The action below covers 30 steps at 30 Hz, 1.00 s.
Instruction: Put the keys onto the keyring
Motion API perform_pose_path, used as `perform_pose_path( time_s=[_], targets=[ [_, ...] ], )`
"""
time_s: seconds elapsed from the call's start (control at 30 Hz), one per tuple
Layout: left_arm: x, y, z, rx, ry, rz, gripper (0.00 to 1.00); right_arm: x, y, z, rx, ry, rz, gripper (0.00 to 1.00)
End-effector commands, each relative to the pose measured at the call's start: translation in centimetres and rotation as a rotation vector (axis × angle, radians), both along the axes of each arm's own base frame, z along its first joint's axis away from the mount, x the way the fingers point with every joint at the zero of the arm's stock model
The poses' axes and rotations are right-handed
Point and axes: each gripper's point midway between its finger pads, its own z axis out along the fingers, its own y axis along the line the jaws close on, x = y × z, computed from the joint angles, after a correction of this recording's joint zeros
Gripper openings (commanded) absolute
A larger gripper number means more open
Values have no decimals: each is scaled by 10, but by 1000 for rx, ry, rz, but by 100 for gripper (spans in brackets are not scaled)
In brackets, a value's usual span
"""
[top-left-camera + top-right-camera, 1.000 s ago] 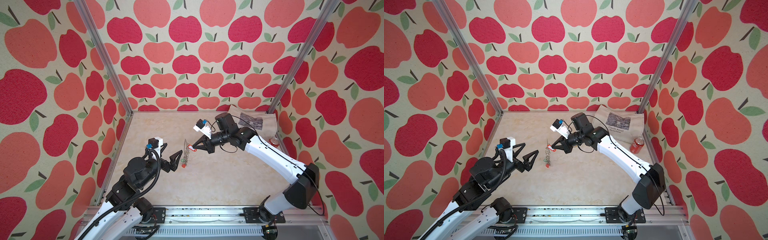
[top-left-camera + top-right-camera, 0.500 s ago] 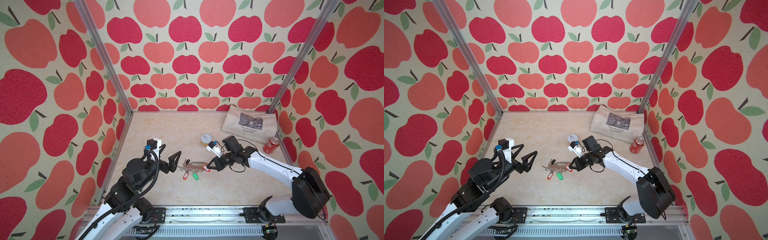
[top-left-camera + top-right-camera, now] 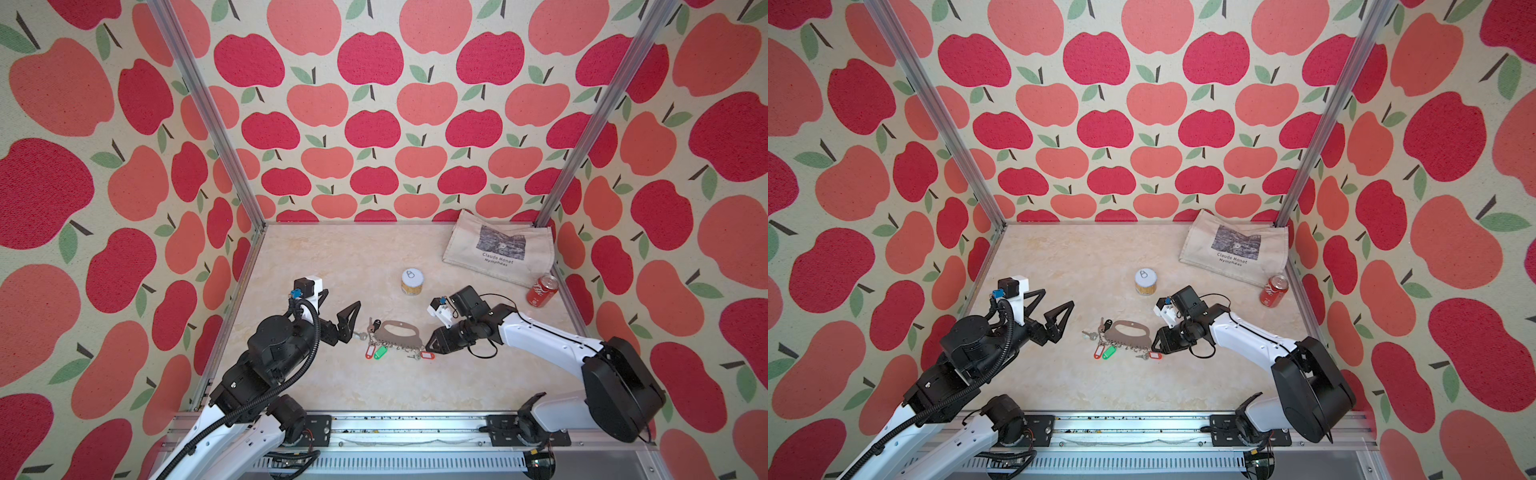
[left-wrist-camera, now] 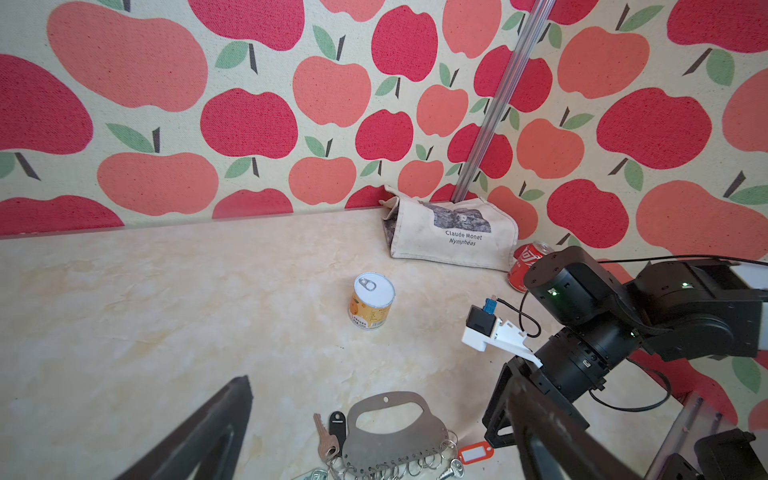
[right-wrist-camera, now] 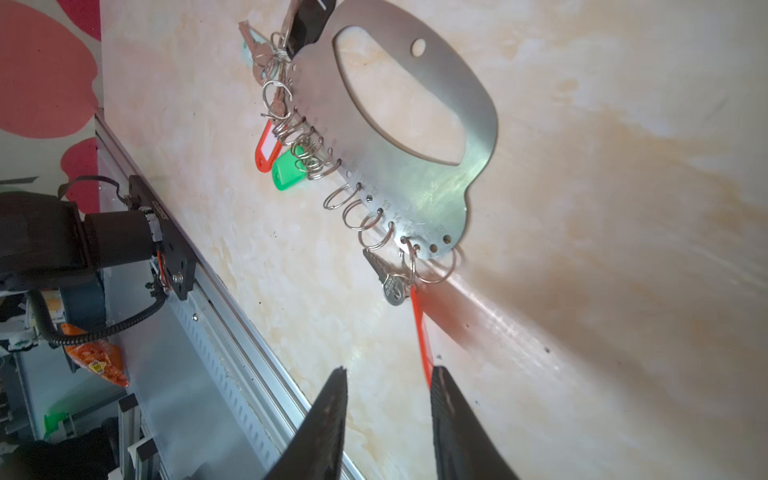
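Our right gripper (image 5: 388,372) rests low over the table (image 3: 332,257), partly open, a red tag (image 5: 423,332) on edge against 1 finger, unclamped. The keyring (image 3: 399,332) lies flat mid-table, keys (image 3: 374,351) on its rings. Our left gripper (image 3: 1059,299) hovers beside it, spread wide and empty.

Left wrist view: lower frame edge cut off the keyring (image 4: 390,432) through its ring row; several of the keys (image 4: 326,440) showed only in part. Soda can (image 4: 521,266) half hidden behind my right arm (image 4: 685,316). Right wrist view: red tag (image 5: 423,332) lay edge-on, label unseen; could not tell whether it touched my right gripper (image 5: 388,374). Plate numbers blurred. I could not count rings (image 3: 395,345) in both top views.
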Motion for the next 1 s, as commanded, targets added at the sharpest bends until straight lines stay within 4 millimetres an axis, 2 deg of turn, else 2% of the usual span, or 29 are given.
perform_pose_path(
  time_s=[0.0, 0.2, 0.3, 0.33, 0.47, 0.57, 0.73, 0.87, 0.97],
  targets=[
    [9, 13, -7, 44, 30, 90, 99, 19, -22, 11, -60, -103, -81, 46],
    [35, 31, -25, 154, 31, 237, 99, 72, -45, 58, -40, -333, -161, 75],
    [53, 38, -35, 181, 26, 295, 99, 98, -59, 85, -22, -475, -199, 95],
    [59, 41, -38, 197, 16, 315, 99, 108, -66, 92, -29, -531, -215, 99],
    [80, 56, -50, 201, -14, 399, 99, 143, -106, 106, -132, -724, -322, 99],
    [97, 65, -64, 208, -31, 443, 99, 165, -141, 106, -248, -850, -418, 99],
    [122, 80, -82, 303, -78, 510, 99, 187, -196, 82, -374, -983, -575, 99],
    [137, 93, -100, 421, -107, 545, 99, 194, -205, 66, -391, -1129, -568, 99],
    [144, 110, -112, 437, -120, 576, 99, 201, -207, 57, -419, -1154, -563, 99]
  ],
)
